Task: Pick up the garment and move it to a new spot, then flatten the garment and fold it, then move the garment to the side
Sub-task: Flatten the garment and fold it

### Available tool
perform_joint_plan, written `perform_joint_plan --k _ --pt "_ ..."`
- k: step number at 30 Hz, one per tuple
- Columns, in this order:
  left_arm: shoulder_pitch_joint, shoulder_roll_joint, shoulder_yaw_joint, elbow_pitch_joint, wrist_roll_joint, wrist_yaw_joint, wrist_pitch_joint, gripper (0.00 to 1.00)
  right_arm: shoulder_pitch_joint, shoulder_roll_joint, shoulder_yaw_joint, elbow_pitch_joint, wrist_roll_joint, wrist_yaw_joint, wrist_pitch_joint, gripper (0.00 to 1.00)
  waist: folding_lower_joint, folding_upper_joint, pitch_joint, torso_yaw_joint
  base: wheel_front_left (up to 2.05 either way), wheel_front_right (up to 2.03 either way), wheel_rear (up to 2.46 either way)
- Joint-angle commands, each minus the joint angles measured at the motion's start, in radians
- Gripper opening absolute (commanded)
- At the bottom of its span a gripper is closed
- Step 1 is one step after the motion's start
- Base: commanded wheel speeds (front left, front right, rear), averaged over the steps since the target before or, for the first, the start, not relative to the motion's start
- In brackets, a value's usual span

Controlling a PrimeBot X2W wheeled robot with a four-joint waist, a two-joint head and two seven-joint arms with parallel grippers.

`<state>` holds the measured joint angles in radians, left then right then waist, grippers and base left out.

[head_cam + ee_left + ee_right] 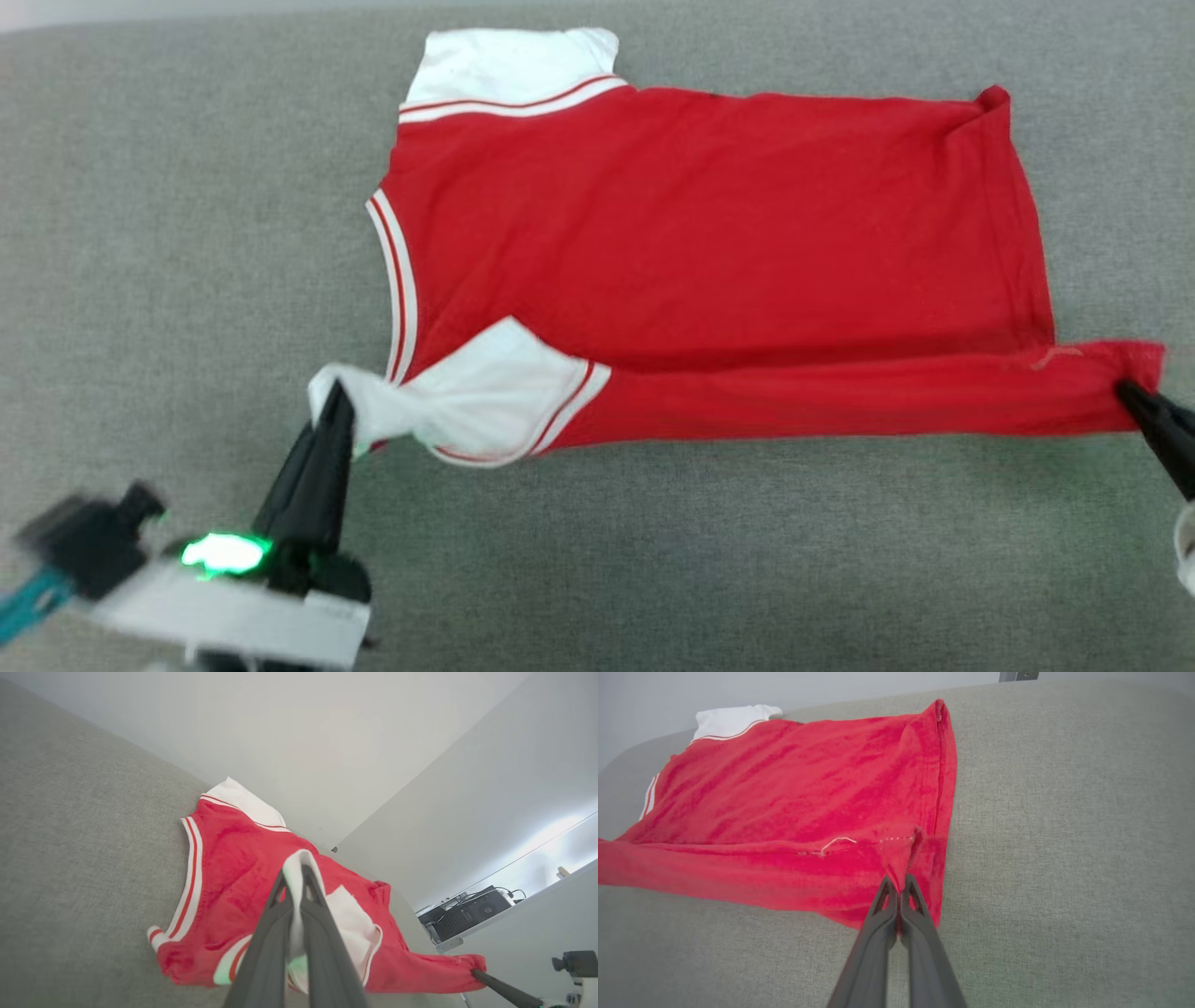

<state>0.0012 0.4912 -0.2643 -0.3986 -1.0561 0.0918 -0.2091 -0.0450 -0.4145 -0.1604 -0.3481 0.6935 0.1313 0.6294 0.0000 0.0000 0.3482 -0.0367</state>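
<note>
The shirt (pixel 709 233) lies spread on the grey surface (pixel 140 233). The left hand (pixel 336 394) pinches its near sleeve and the right hand (pixel 1127 388) its near hem corner. Flattening looks done; the fold is barely begun, and moving aside remains.

The right tool (pixel 1128 388) runs off the head view's right edge, only a dark finger showing, its tip lost in the shirt's (pixel 709 233) near right corner. The left tool's (pixel 336 394) body, near left, is blurred. The shirt's folded near strip hides the cloth beneath it.
</note>
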Motion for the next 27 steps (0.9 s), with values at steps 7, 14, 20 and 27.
perform_joint_plan --k 7,14,20,27 --pt "-0.272 -0.044 -0.067 0.292 0.043 -0.085 0.031 0.0 -0.174 -0.037 0.093 0.179 -0.042 -0.001 -0.036 0.0 0.0 0.0 0.062 0.016 0.0 0.0 0.0" --pt "-0.402 -0.1 -0.067 0.459 0.067 -0.134 -0.015 0.0 -0.254 -0.036 0.135 0.3 -0.063 -0.001 -0.117 0.0 0.0 0.0 0.096 0.021 0.0 0.0 0.0" --pt "-0.446 -0.117 -0.069 0.578 0.102 -0.128 -0.029 0.0 -0.273 -0.021 0.149 0.377 -0.065 -0.001 -0.16 0.0 0.0 0.0 0.109 0.023 0.0 0.0 0.0" --pt "-0.462 -0.109 -0.119 0.745 0.154 -0.103 0.003 0.0 -0.28 -0.018 0.194 0.449 -0.073 -0.001 -0.181 0.0 0.0 0.0 0.122 0.016 0.0 0.0 0.0"
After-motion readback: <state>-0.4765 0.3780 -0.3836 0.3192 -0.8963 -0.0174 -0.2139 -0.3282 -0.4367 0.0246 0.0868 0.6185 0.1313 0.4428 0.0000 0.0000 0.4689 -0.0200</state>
